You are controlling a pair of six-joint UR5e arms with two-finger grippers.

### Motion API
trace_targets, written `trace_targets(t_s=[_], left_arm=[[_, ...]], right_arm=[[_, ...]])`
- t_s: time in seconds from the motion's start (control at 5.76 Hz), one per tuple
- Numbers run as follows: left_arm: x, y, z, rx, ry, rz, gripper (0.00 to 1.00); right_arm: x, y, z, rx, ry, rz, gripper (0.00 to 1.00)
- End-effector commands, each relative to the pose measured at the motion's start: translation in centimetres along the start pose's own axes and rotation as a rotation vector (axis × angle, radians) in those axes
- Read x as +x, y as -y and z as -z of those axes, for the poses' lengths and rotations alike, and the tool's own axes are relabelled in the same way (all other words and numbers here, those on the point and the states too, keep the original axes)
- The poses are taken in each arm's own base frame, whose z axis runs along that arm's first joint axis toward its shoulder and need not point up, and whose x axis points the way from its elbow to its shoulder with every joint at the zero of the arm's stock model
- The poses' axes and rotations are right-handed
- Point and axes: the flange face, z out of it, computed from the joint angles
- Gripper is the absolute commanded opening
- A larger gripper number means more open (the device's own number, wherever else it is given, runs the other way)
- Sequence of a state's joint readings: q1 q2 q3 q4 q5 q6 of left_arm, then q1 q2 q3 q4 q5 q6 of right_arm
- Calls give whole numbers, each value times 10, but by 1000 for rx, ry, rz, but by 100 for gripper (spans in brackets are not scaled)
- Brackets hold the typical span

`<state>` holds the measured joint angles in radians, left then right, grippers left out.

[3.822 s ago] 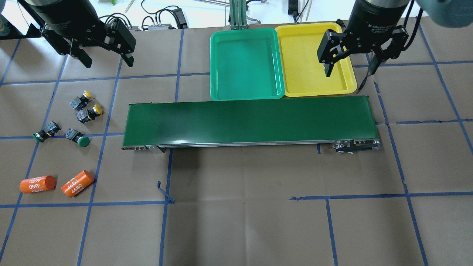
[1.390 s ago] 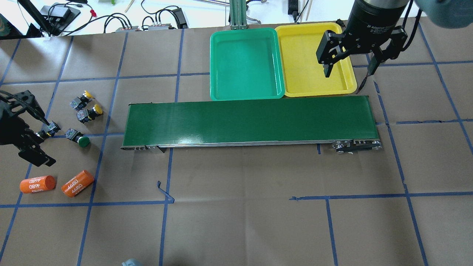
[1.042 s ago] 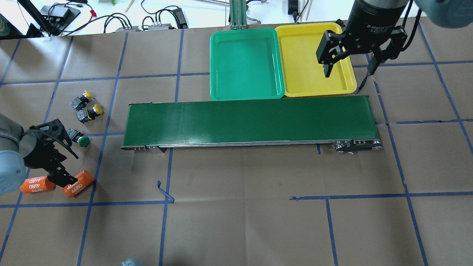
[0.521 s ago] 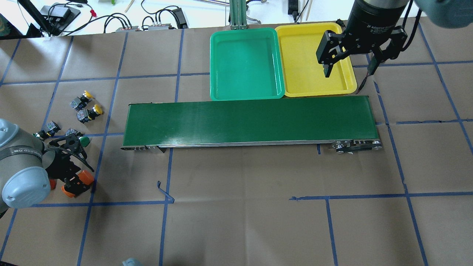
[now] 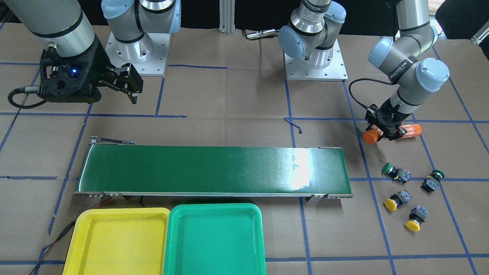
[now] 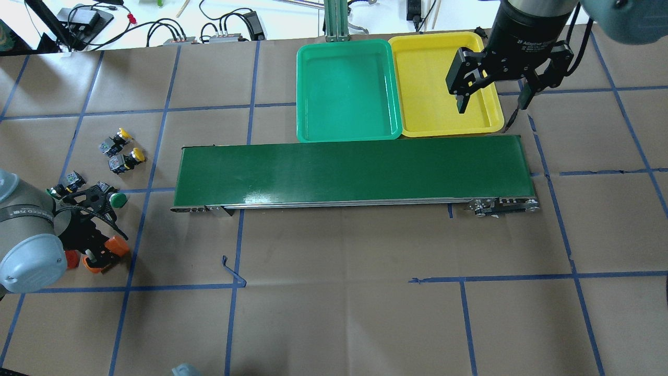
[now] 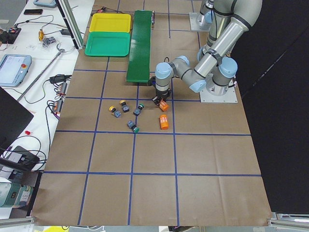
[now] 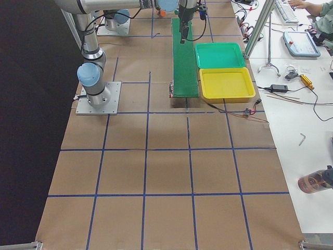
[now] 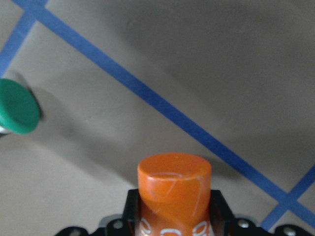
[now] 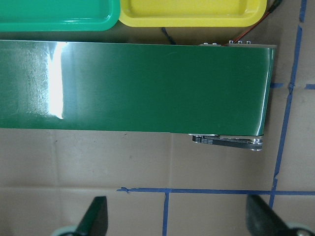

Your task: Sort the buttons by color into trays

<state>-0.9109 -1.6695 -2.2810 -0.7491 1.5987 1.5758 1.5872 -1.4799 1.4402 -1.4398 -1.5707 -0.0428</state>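
Left gripper [image 5: 386,130] was clamped on an orange cylinder [image 5: 369,136] off the conveyor belt's [image 5: 214,170] end, four buttons [image 5: 402,175] lying nearby; right gripper [image 6: 492,104] hung open just beyond the belt, over the yellow tray [image 6: 433,78].

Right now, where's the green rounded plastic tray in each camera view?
Front-facing: green tray bottom centre.
Overhead: tray top centre.
Exterior left: tray upper left.
Exterior right: tray upper right of centre.
Left wrist: not in view.
Right wrist: tray top-left edge, cropped.
Landmark: long dark-green conveyor belt alongside it, bright yellow tray adjoining.
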Motion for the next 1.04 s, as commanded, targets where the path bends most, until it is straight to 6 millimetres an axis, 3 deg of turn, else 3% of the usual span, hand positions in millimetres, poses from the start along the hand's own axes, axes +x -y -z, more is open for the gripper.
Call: trace_targets(t_s=[0.0,0.17,0.35,0.52,0.69,0.87], left_arm=[[-31,14,49,2,16,-59,0],[-34,58,72,4,-24,-209,0],[-31,114,106,3,-50,-342,0],[-23,162,117,-14,-108,-431,0],[-12,200,102,-7,-129,-512,0],[5,245,87,-4,-80,-611,0]], right_arm=[[-5,0,-7,1,0,214,100],[-8,2,-12,-9,4,370,100],[-8,6,-33,-49,15,523,100],[-18,6,-32,-13,4,656,100],[-30,8,-38,12,-9,824,100],[-47,-2,-46,1,-9,1137,100]])
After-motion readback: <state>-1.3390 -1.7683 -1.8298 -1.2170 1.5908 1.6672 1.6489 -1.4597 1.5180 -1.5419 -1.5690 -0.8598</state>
